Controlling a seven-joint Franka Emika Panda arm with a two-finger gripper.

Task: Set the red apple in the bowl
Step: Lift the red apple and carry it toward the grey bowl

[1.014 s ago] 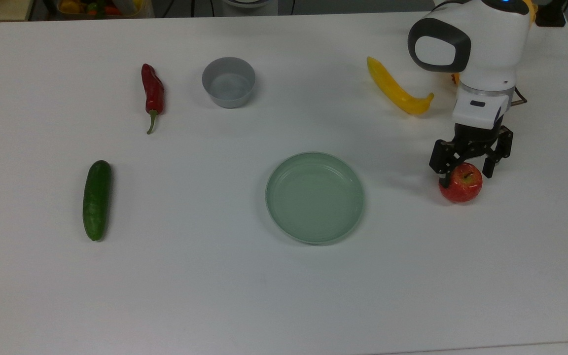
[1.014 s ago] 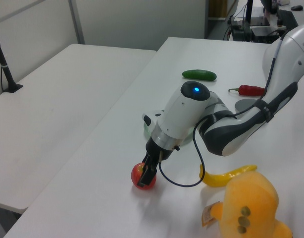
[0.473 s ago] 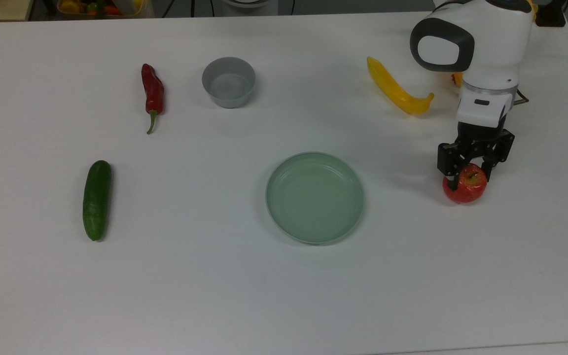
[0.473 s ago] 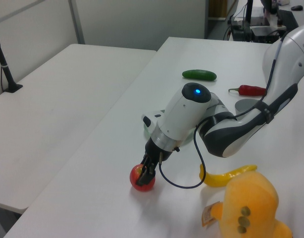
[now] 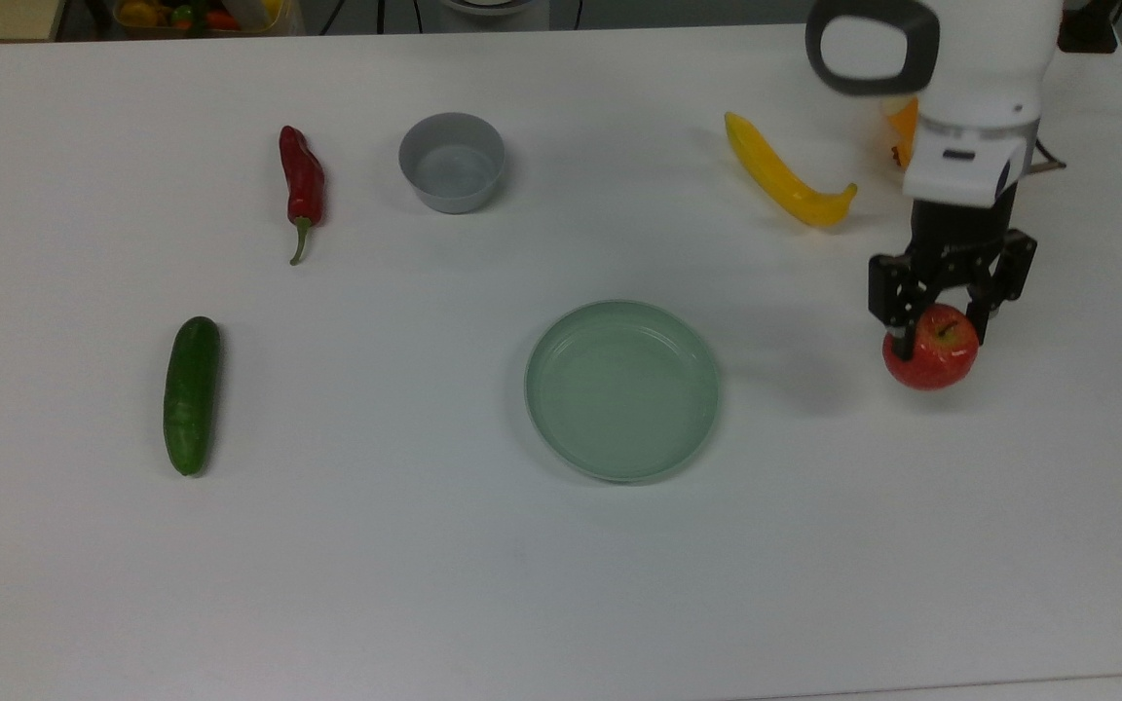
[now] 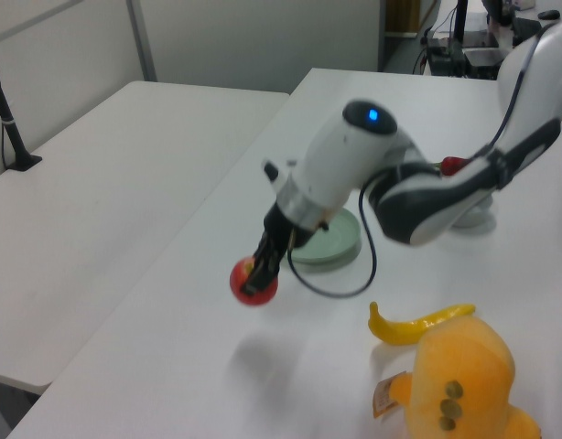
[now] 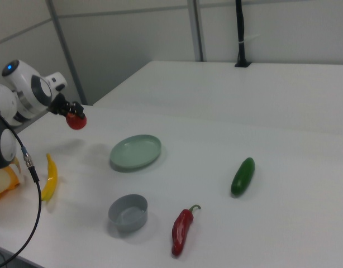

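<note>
Lifted since the earlier frames, the small shiny red apple (image 5: 931, 362) with its yellowish stem patch now hangs clear of the white table (image 5: 522, 584), its shadow lying apart from it in the left view, where a second ago it sat on the surface. The black two-finger gripper (image 5: 941, 329) is clamped on the red apple from above, one finger on each side. In the top view the apple is near the table's right edge, with the wide shallow pale green dish (image 5: 621, 389) to its left and the long yellow pepper (image 5: 785, 182) above it. The small steep-sided grey bowl (image 5: 451, 162) stands well apart toward the top view's upper left, with the long red chili pepper (image 5: 301, 183) just beside it and the dark green cucumber (image 5: 191, 393) farther left. Open tabletop lies between apple and bowl past the dish. An orange plush toy (image 6: 464, 380) sits near the yellow pepper. No legible writing is seen.
</note>
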